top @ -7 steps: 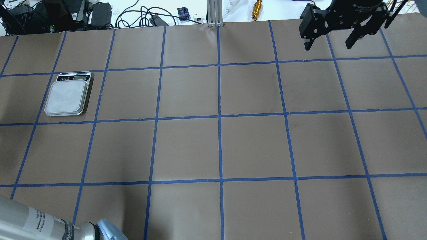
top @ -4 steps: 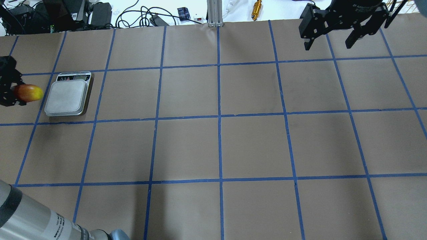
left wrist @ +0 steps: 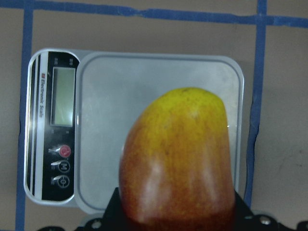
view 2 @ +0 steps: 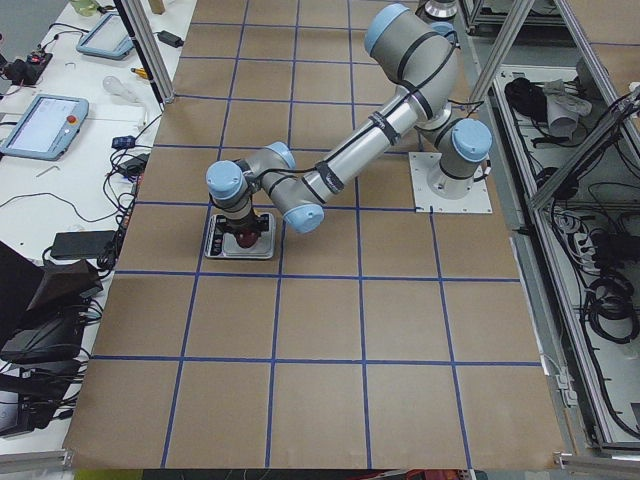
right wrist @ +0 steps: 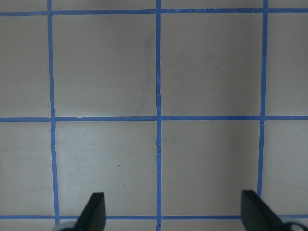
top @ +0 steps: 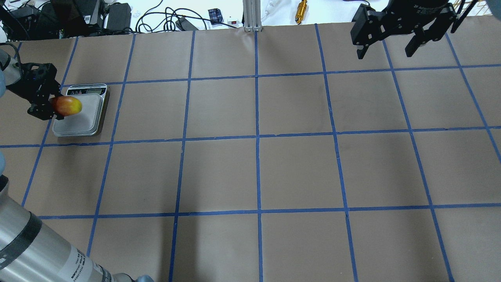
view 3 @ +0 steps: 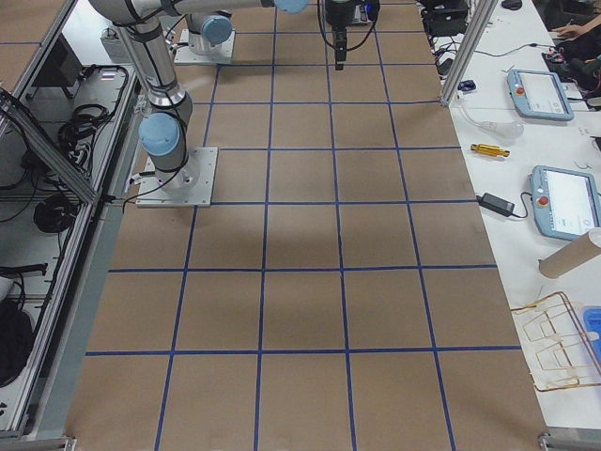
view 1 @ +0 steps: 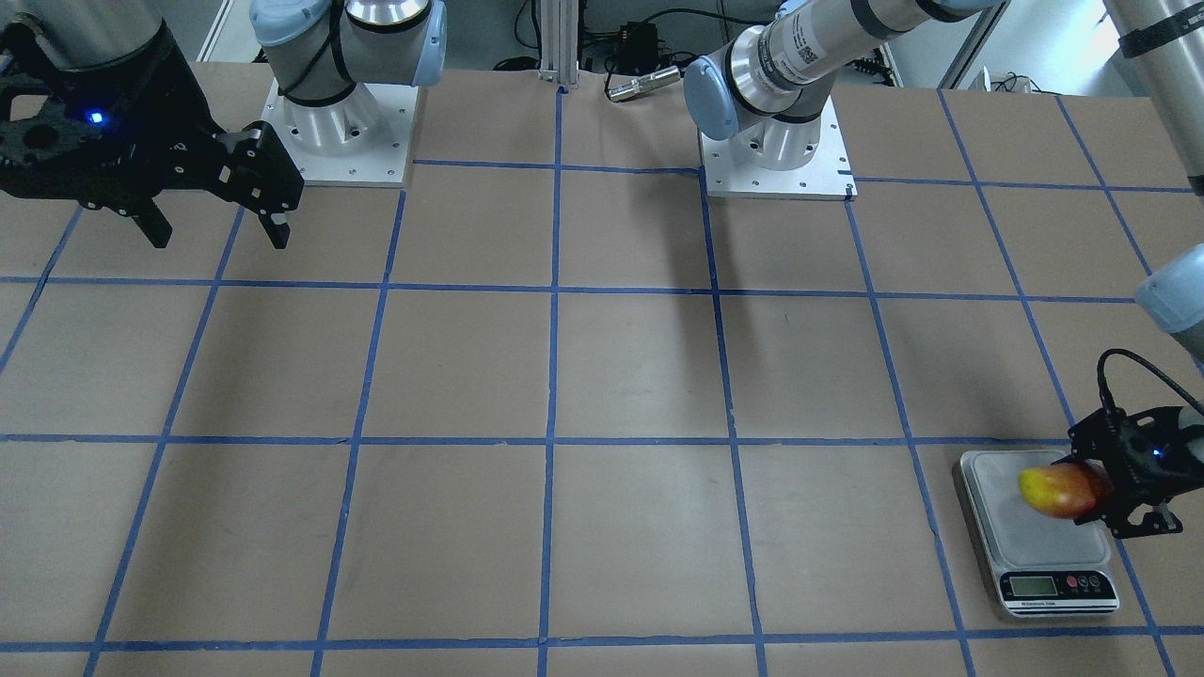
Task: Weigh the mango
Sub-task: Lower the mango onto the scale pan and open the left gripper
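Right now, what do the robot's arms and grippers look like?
The left arm and right arm are silver tubes with pale blue joint caps, each on a square silver base plate; the left arm's tube carries a black-printed label. The left gripper and right gripper are black two-finger units, each with a small blue light. A black cable loops above the left gripper.
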`<control>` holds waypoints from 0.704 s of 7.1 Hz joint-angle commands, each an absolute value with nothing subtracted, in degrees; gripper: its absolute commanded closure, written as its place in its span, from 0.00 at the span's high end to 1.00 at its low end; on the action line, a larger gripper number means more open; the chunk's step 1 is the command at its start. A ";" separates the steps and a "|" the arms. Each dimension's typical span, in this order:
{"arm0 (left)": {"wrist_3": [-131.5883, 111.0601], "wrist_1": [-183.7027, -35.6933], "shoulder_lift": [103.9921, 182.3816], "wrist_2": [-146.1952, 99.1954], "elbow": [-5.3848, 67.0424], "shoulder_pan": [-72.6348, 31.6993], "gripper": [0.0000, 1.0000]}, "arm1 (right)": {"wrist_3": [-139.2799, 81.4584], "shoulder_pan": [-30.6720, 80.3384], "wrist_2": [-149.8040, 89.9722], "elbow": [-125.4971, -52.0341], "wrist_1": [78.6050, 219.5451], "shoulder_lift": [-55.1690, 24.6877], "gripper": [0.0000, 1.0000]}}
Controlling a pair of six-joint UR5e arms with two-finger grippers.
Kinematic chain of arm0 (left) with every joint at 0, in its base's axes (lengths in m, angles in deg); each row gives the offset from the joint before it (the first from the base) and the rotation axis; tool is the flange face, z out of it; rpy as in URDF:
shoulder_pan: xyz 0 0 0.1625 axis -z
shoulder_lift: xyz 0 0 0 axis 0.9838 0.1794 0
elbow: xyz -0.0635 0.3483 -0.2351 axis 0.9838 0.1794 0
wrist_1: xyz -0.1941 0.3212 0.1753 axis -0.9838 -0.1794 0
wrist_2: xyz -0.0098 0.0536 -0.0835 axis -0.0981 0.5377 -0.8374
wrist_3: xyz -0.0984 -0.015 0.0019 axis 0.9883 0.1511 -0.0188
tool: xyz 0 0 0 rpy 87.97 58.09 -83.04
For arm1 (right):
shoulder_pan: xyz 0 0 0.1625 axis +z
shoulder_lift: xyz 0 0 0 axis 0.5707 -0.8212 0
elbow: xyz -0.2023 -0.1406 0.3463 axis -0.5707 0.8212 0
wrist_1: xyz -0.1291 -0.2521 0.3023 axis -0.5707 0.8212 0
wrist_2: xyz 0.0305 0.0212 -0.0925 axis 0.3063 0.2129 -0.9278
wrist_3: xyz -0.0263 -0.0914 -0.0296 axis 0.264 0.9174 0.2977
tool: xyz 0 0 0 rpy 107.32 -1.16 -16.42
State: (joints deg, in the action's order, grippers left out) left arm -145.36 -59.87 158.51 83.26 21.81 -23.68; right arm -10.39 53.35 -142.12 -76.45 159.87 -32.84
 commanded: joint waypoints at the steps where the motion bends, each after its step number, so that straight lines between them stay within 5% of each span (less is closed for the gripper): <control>1: -145.23 -58.02 159.89 83.11 21.69 -23.50 0.00 | -10.39 53.36 -142.15 -76.45 159.87 -32.88 1.00; 3: -145.05 -57.58 159.98 83.11 21.69 -23.15 0.00 | -10.39 53.36 -142.15 -76.45 159.87 -32.80 1.00; 4: -144.97 -57.58 160.15 83.11 21.69 -22.98 0.60 | -10.39 53.36 -142.15 -76.45 159.87 -32.80 1.00; 5: -144.70 -57.67 160.33 82.33 21.69 -22.97 0.87 | -10.39 53.27 -142.15 -76.45 159.87 -32.88 1.00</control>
